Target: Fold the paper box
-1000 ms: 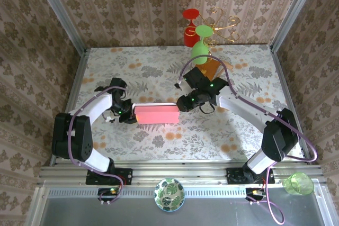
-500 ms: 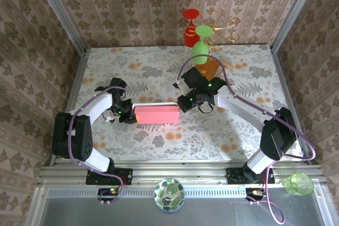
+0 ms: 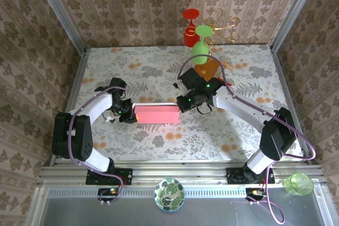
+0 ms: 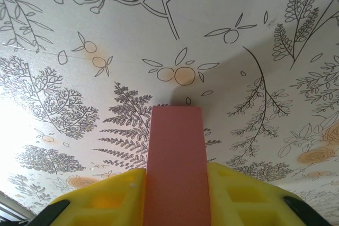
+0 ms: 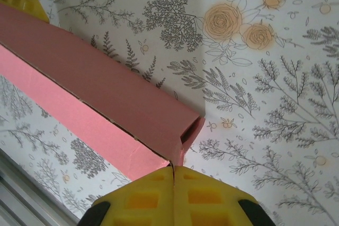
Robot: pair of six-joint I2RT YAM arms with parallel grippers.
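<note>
At the middle of the floral table [image 3: 159, 141], from above, the paper box [image 3: 156, 114] is a flat pink slab. The left gripper [image 3: 131, 114] clamps its left end and the right gripper [image 3: 181, 104] meets its right end.

Left wrist: matte pink card [image 4: 176, 152] sits squeezed between yellow ribbed pads [image 4: 106, 199], its near part cut off.

Right wrist: the pads [image 5: 143, 199] press together on the box's [image 5: 106, 93] thin end-flap corner, and the hollow end is shadowed.

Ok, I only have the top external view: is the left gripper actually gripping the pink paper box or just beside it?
Observer: Gripping. In the left wrist view the paper box sits between the left gripper's yellow fingers.
Operator: And the right one?
Observer: The right gripper's pads are pressed together, with the box's end flap meeting their seam.
Operator: Is that end closed?
Observer: No, the right wrist view shows a dark gap behind the flap.
</note>
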